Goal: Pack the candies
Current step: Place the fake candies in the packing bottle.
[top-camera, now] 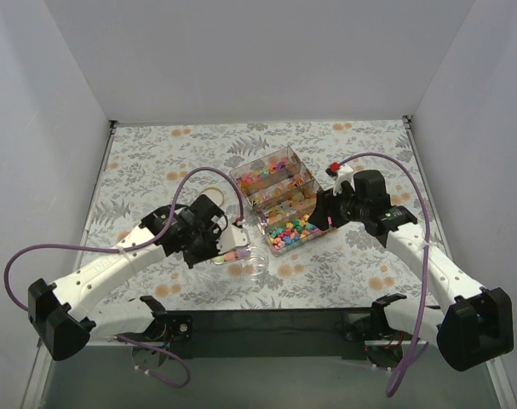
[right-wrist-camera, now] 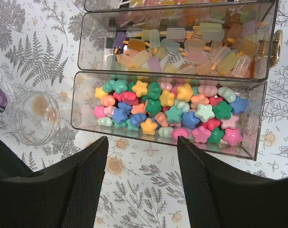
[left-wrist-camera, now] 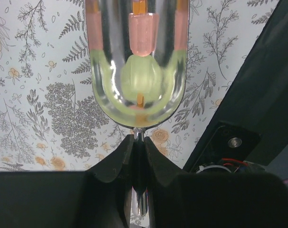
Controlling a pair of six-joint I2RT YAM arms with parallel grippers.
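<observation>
Left of the clear compartment box (right-wrist-camera: 256, 124), the left gripper (left-wrist-camera: 139, 142) is clamping the thin handle of a shiny metal scoop (left-wrist-camera: 106, 97), its fingers pressed narrow around it. The scoop's bowl is carrying a pink lolly-shaped sweet on an orange stick and a pale green one beneath it, above the fern-printed cloth (right-wrist-camera: 34, 57). Just left of the box's near compartment, a small round clear jar (right-wrist-camera: 37, 116) is standing upright on the cloth. Inside the box, the candies (right-wrist-camera: 167, 111) are filling the near compartment as a heap of star and heart shapes in pink, yellow, blue, green and orange, while lolly-shaped ones are lying in the next compartment back. At the box's right side, the right gripper (right-wrist-camera: 141, 142) is hovering with its fingers spread wide, gripping nothing.
</observation>
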